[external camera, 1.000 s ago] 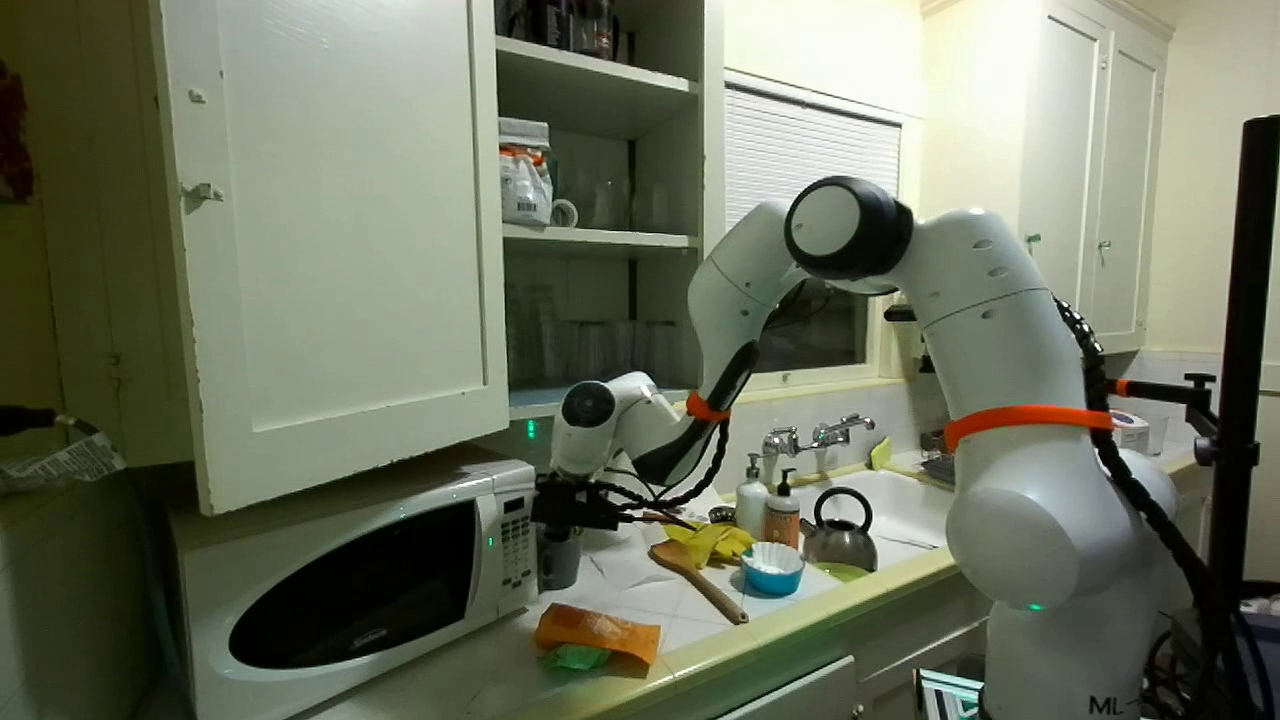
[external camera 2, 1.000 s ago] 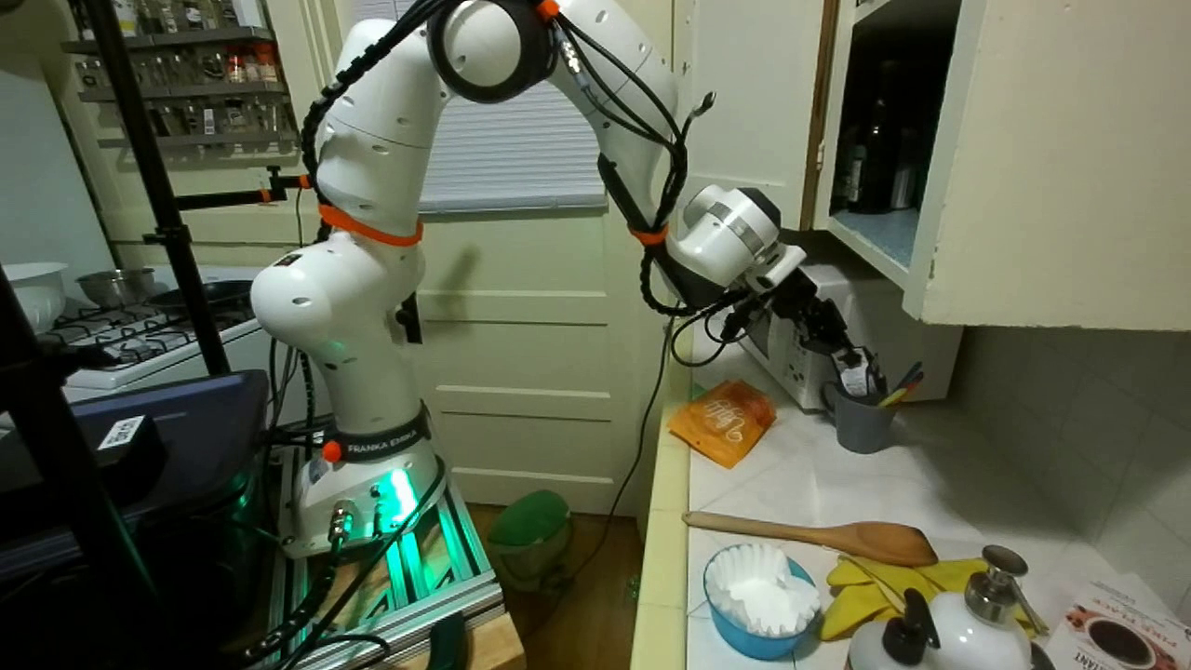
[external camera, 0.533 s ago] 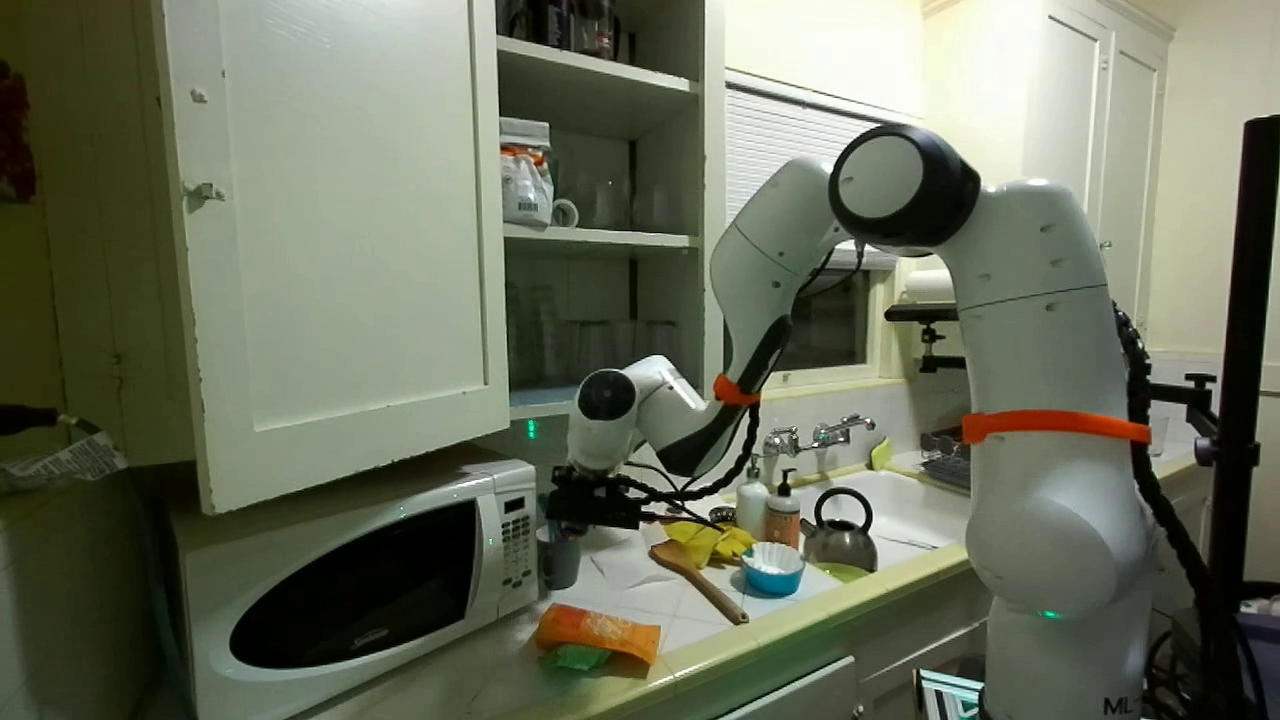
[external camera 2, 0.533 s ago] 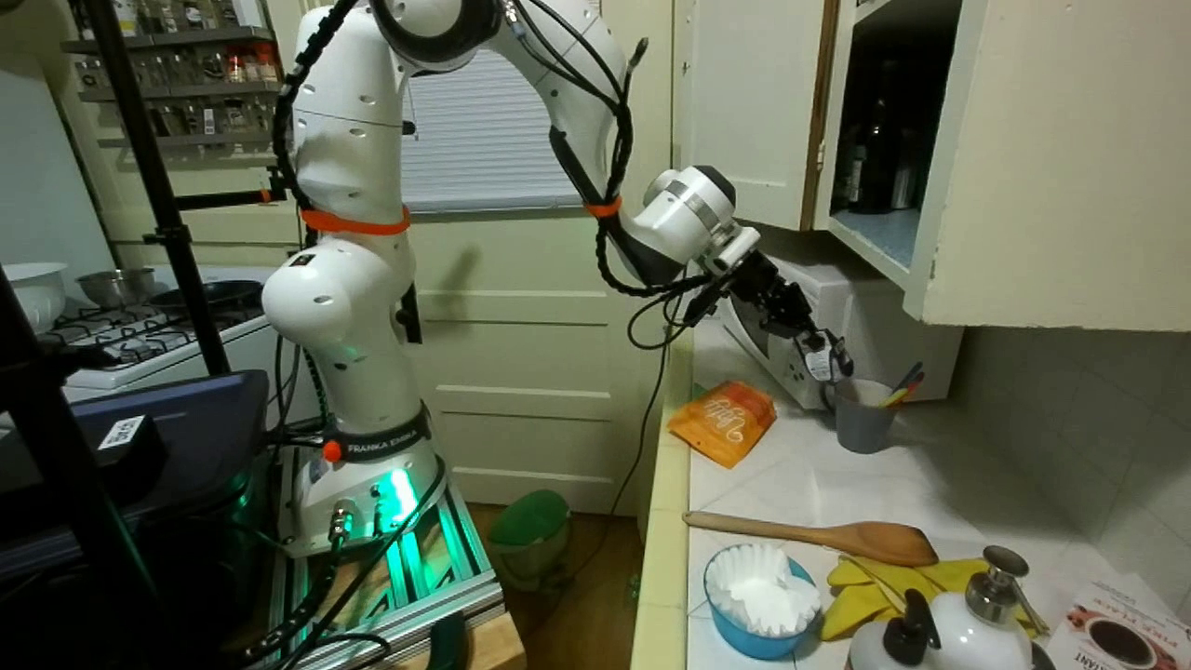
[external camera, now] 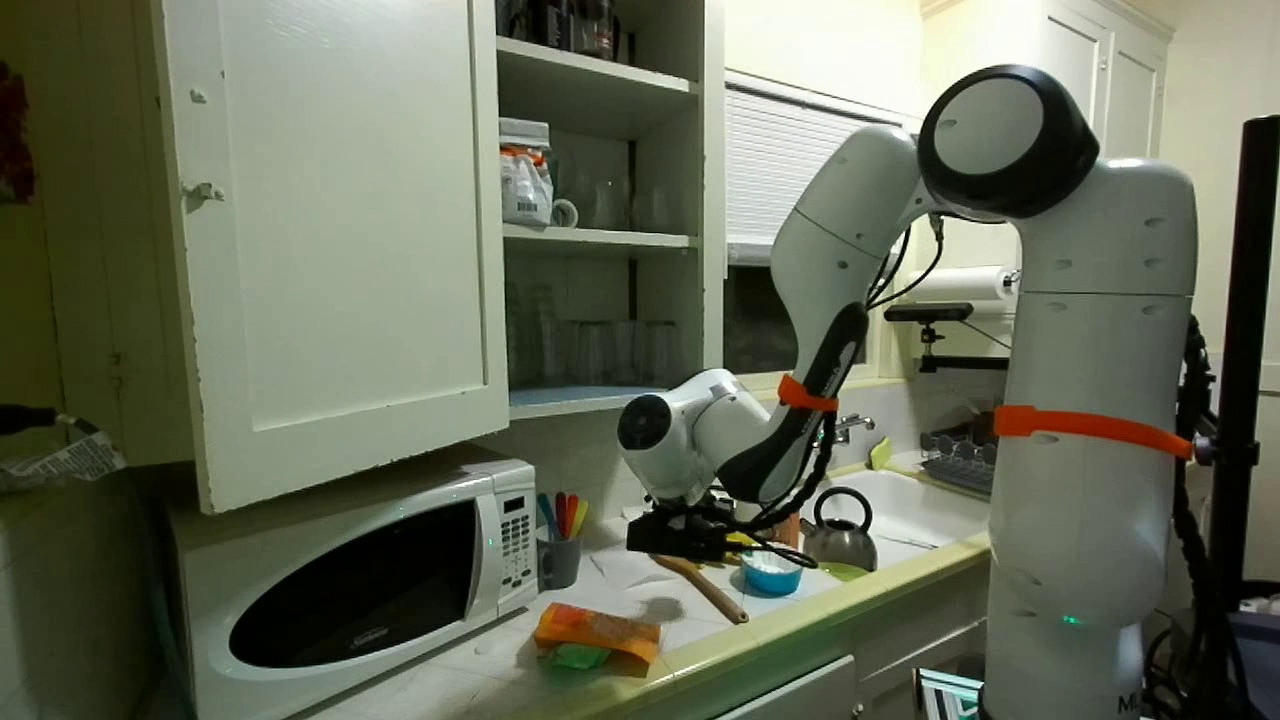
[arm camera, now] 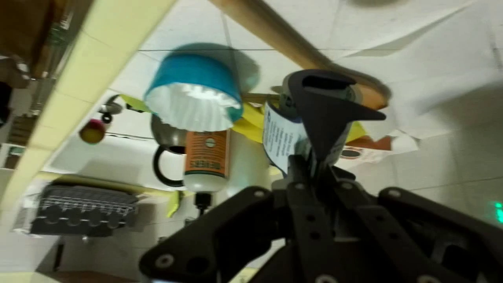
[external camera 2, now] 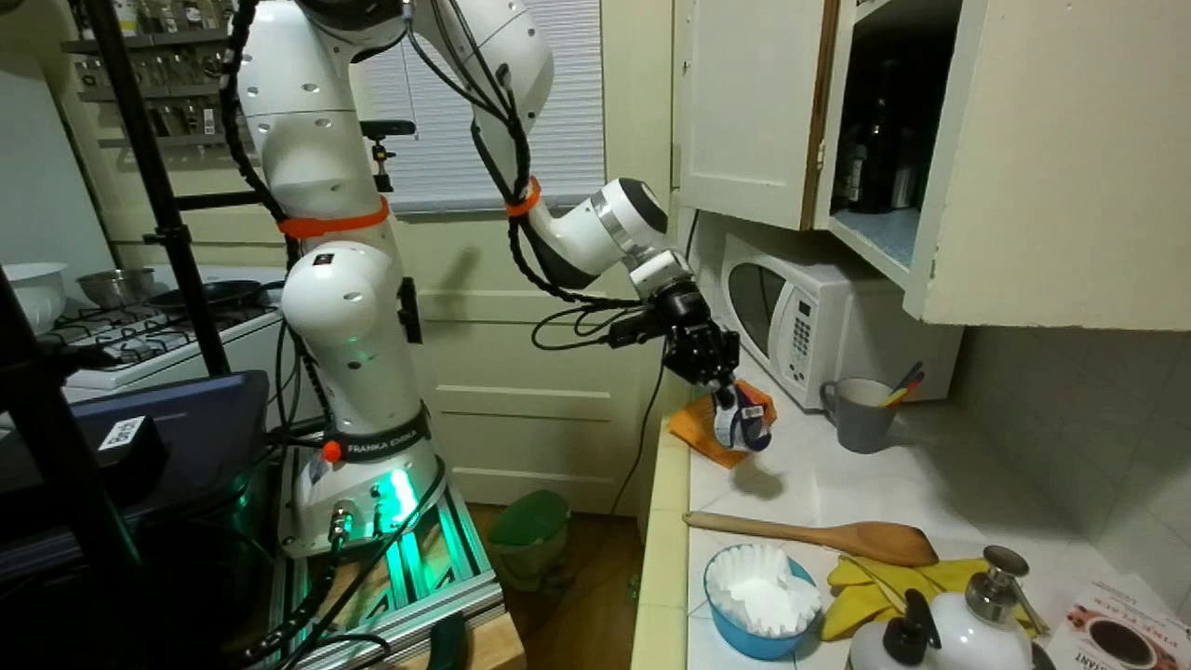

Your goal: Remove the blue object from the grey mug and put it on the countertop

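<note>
Countertop (external camera 2: 940,484): pale tiles, straight front edge trimmed in yellow, tiled wall (external camera 2: 1051,419) along the back edge.
Gripper (external camera 2: 726,395): pinching the blue object (external camera 2: 746,430), a blue-and-white packet, in the air above the countertop near its front edge.
Grey mug (external camera 2: 861,430): upright just beside the microwave (external camera 2: 798,330), set in from the front edge; coloured handles (external camera: 564,515) stand in it.
Near the front edge: orange pouch (external camera 2: 693,430); wooden spoon (external camera 2: 837,537), its head toward the back edge; blue bowl (external camera 2: 749,640) holding white paper liners (external camera 2: 763,591).
Beside the spoon's head: yellow bundle (external camera 2: 865,596).
Sink (external camera: 928,502): let into the countertop; kettle (external camera: 838,548) inside or at its rim, cannot tell which.
Room: cabinet door (external camera: 350,250) open above the microwave, glasses (external camera: 600,350) on a shelf (external camera: 590,397), white blind (external camera: 800,150) over the window (external camera: 755,320).
</note>
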Available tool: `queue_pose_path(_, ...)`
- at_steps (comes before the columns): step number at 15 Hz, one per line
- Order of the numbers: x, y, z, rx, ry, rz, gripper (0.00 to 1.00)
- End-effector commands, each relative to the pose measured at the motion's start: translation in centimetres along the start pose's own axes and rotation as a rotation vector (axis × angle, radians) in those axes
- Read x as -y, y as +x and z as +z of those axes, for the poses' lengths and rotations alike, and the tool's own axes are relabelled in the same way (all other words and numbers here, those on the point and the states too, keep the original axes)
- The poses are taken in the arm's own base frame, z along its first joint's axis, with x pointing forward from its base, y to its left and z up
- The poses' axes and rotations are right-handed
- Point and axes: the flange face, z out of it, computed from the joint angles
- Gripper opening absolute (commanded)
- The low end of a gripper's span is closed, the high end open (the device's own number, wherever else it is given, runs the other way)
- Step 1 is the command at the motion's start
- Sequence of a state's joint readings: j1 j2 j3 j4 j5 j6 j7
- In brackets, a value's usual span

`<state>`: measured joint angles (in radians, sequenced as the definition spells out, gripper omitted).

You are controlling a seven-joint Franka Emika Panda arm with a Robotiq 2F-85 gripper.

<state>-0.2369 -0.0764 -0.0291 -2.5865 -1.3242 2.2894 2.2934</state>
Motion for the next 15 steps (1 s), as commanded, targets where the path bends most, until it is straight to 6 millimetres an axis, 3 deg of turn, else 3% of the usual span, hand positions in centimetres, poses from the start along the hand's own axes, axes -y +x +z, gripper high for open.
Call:
queue_pose_path(1,-3.0,-0.4,1.8,0.012,-0.129,0.146,0.02)
queue_pose_path(4,-3.0,-0.6,3.5,0.009,-0.157,0.244,0.02)
queue_pose_path(8,-0.1,-1.8,4.5,-0.031,-0.111,0.286,0.02)
queue_pose_path(14,4.4,-5.1,7.3,-0.003,-0.114,0.220,0.02)
queue_pose_path(15,4.9,-5.6,7.8,0.011,-0.113,0.212,0.17)
